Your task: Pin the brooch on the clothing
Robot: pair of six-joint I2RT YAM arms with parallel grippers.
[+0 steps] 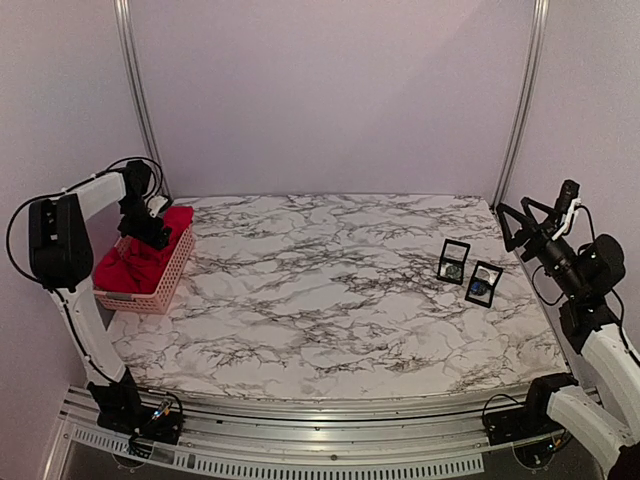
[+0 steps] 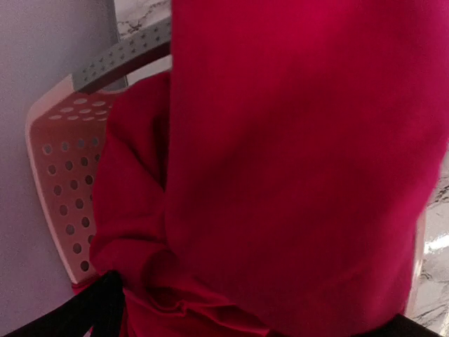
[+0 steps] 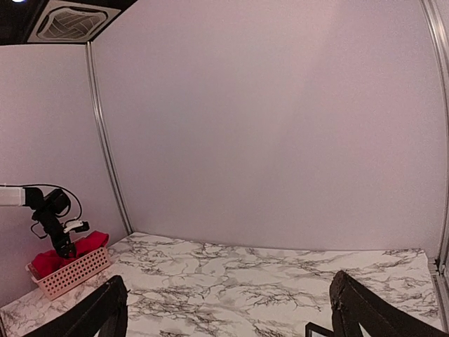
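Note:
The clothing (image 1: 130, 265), a bright red T-shirt, lies bunched in a pink perforated basket (image 1: 172, 278) at the table's left edge. My left gripper (image 1: 150, 232) hangs right over it, open. In the left wrist view the red fabric (image 2: 295, 175) fills the frame between the wide-apart fingers (image 2: 98, 312). Two small black-framed cases stand at the right: one (image 1: 454, 260) shows a silvery piece, the other (image 1: 484, 283) a blue one. Which holds the brooch I cannot tell. My right gripper (image 1: 512, 228) is raised at the right edge, open with nothing in it (image 3: 231, 312).
The basket's wall (image 2: 59, 175) stands close to the left partition. Metal posts rise at both back corners. The marble table (image 1: 330, 290) spreads between the basket and the cases. From the right wrist the basket (image 3: 74, 270) shows far left.

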